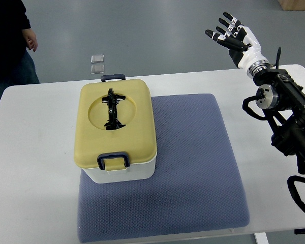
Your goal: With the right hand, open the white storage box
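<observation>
A white storage box (123, 174) with a pale yellow lid (137, 127) stands on the left part of a blue-grey mat (193, 173). The lid is closed. A black handle (112, 110) lies flat in the lid's round recess. Dark blue latches sit at the near end (113, 161) and the far end (113, 78). My right hand (233, 36) is raised beyond the table's far right edge, well right of the box, fingers spread and holding nothing. Its black arm (287, 109) comes in from the right edge.
The white table (35, 152) bears the mat. A person in dark clothes (10, 40) stands at the far left, one hand (30, 39) hanging. Two small clear squares (97, 63) lie on the grey floor beyond the table.
</observation>
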